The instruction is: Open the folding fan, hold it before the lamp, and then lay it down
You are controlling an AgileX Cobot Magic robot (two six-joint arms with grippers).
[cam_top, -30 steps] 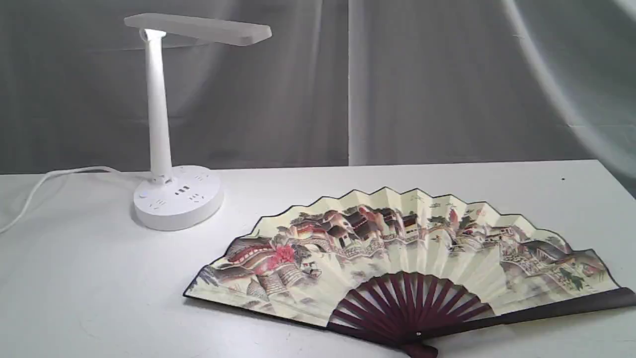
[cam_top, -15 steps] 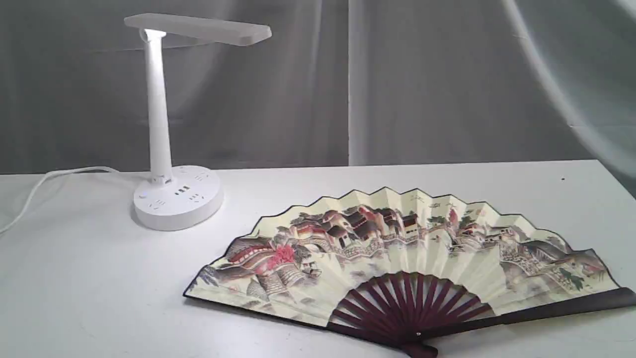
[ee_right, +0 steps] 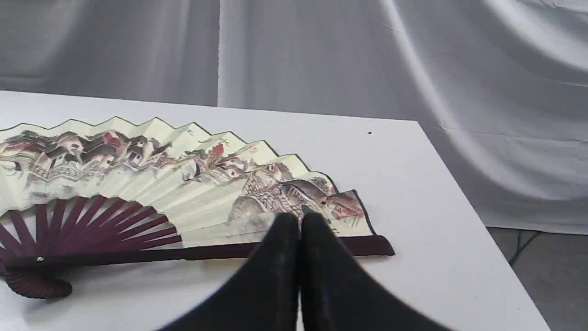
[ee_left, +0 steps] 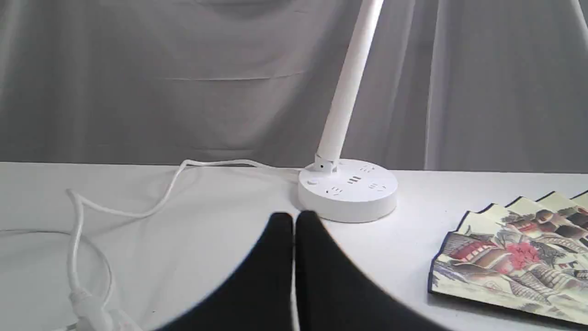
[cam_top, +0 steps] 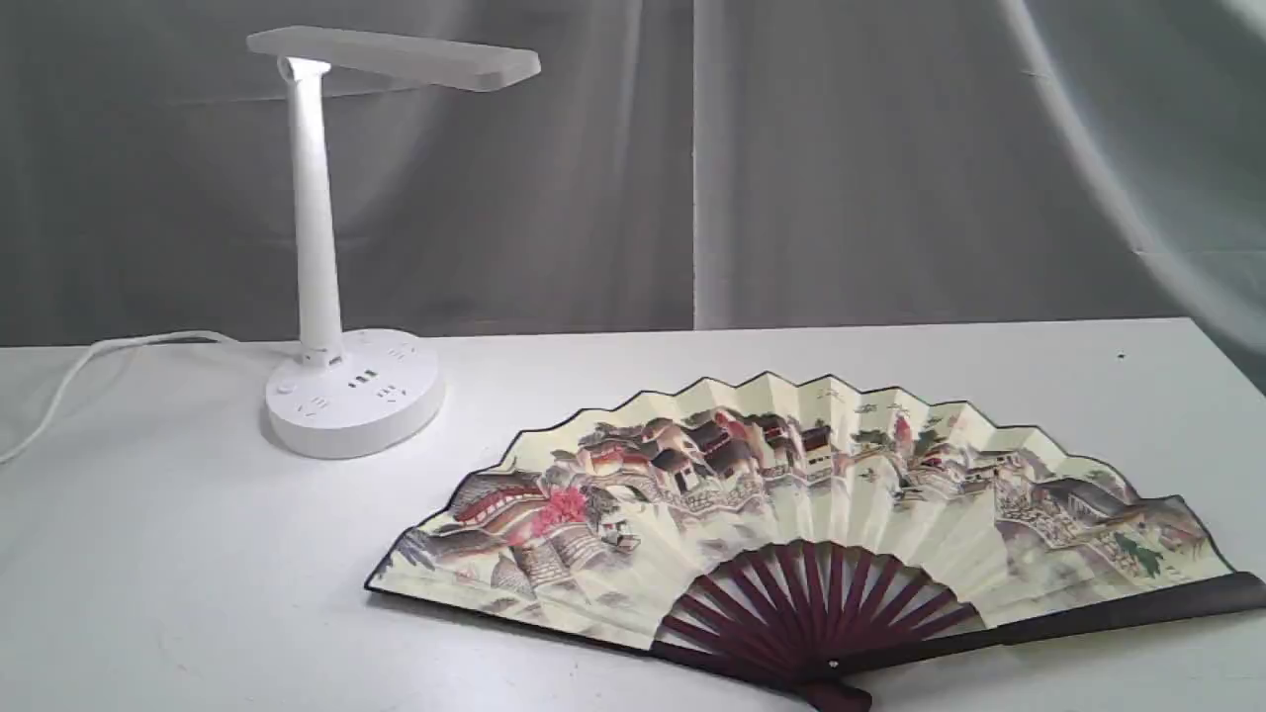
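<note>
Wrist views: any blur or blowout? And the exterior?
Left wrist view: black left claw soft-edged, out of focus; white plastic desk lamp behind it sharp. Right wrist view: right claw also blurred; cream pleated paper fan with maroon ribs crisp. Exterior view: even diffuse light, stem top of the lamp washes out white, soft shadow under the fan's left edge.

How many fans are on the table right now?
1. The folding fan lies spread open on the table, right of the lamp in the exterior view, apart from its base. No other shows.

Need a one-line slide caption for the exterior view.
Painted folding fan lies spread open on the white table, right of the white desk lamp.
</note>
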